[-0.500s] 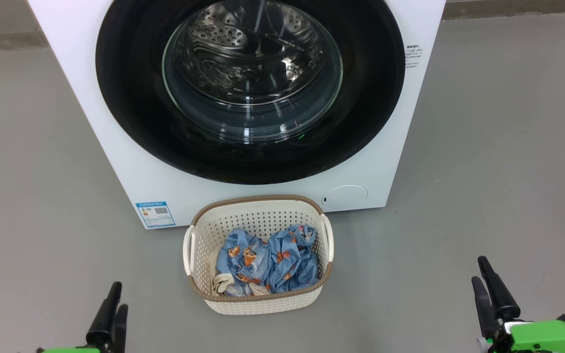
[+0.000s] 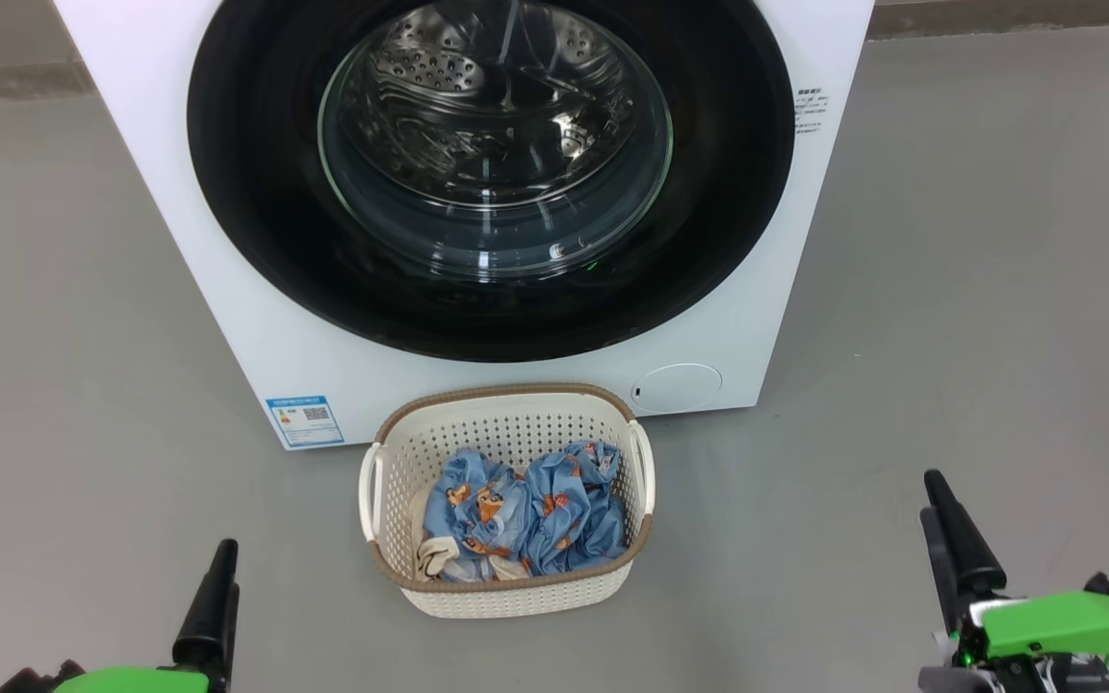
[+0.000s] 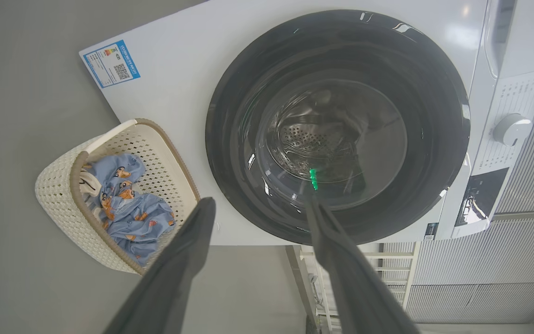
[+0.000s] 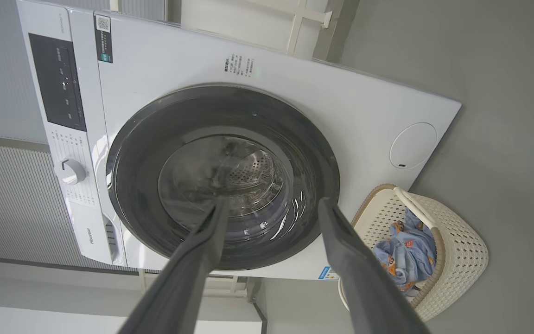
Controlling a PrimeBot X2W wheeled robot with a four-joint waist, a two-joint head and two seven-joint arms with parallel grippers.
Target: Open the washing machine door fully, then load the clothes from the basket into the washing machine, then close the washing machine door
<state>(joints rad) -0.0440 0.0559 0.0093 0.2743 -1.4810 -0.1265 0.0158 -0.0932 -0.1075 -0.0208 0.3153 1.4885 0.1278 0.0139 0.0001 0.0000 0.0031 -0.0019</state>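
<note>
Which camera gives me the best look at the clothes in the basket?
Head view: it looks straight down into the basket, clothes unobstructed. Left wrist view shows them sideways; right wrist view shows them smaller, partly behind the rim.

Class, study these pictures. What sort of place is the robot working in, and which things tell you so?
Most likely a laundry corner, perhaps a test room: a white front-loading washing machine with its round glass door closed, a cream basket of blue clothes before it, and a bare grey floor.
</note>
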